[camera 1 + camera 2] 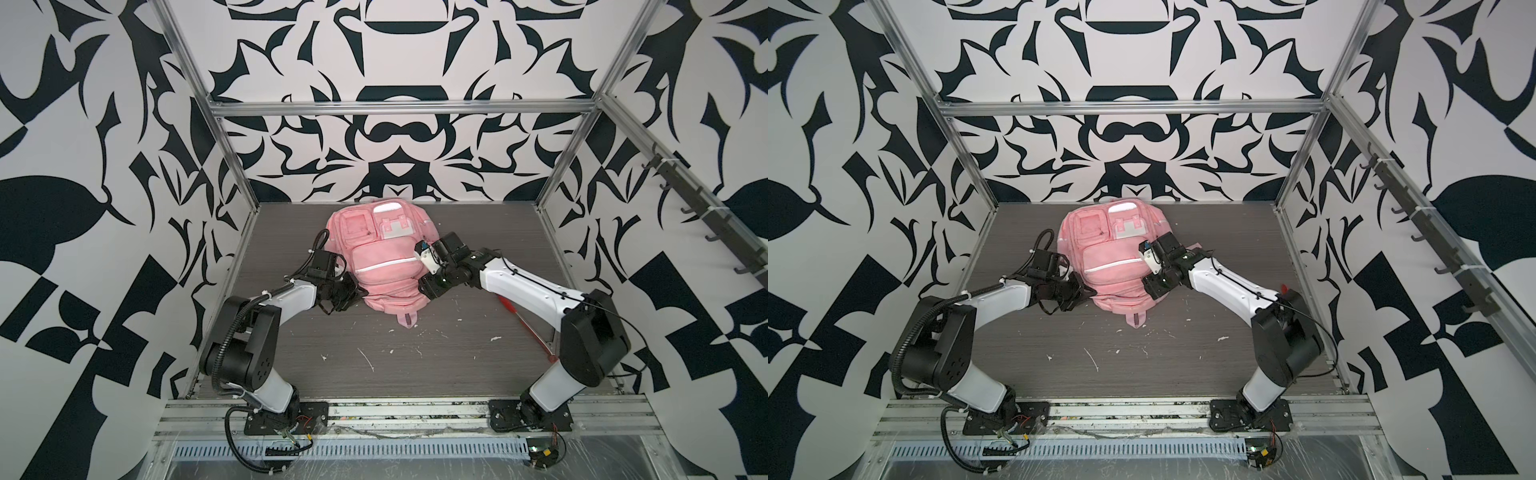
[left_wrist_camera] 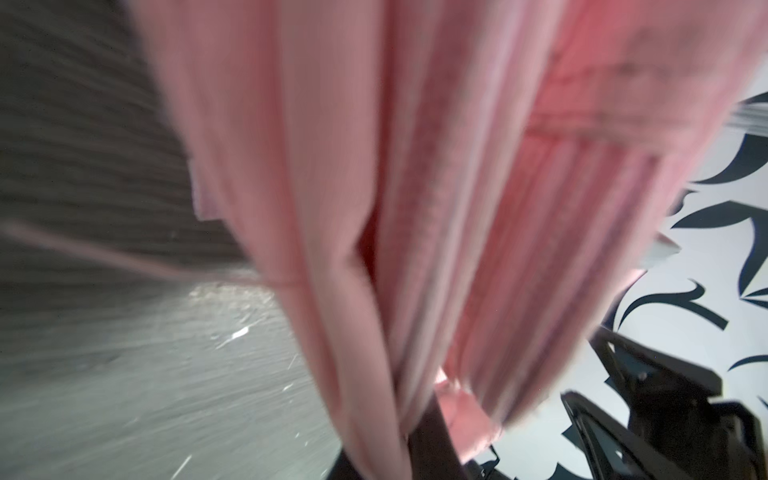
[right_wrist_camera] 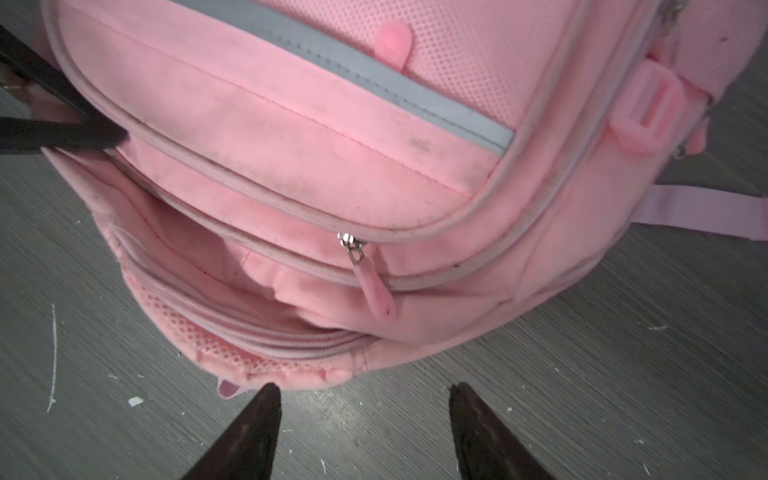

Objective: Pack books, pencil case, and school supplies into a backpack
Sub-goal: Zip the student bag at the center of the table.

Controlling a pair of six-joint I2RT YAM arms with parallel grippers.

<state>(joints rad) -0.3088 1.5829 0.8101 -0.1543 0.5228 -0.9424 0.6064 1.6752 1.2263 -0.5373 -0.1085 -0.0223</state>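
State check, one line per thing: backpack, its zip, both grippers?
backpack: lying on the table, front pockets up.
main zip: part open, compartment mouth gaping.
left gripper: shut, pinching the backpack's rim by the opening.
right gripper: open, empty, just off the backpack's top end.

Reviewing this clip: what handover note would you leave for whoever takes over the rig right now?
Left claw: shut on the backpack fabric beside the gaping zip.
Right claw: open, empty, hovering off the backpack's top end.
Books, pencil case, supplies: none in view, so probably packed already, unconfirmed.
Left to do: likely draw the zip pull along and close it.
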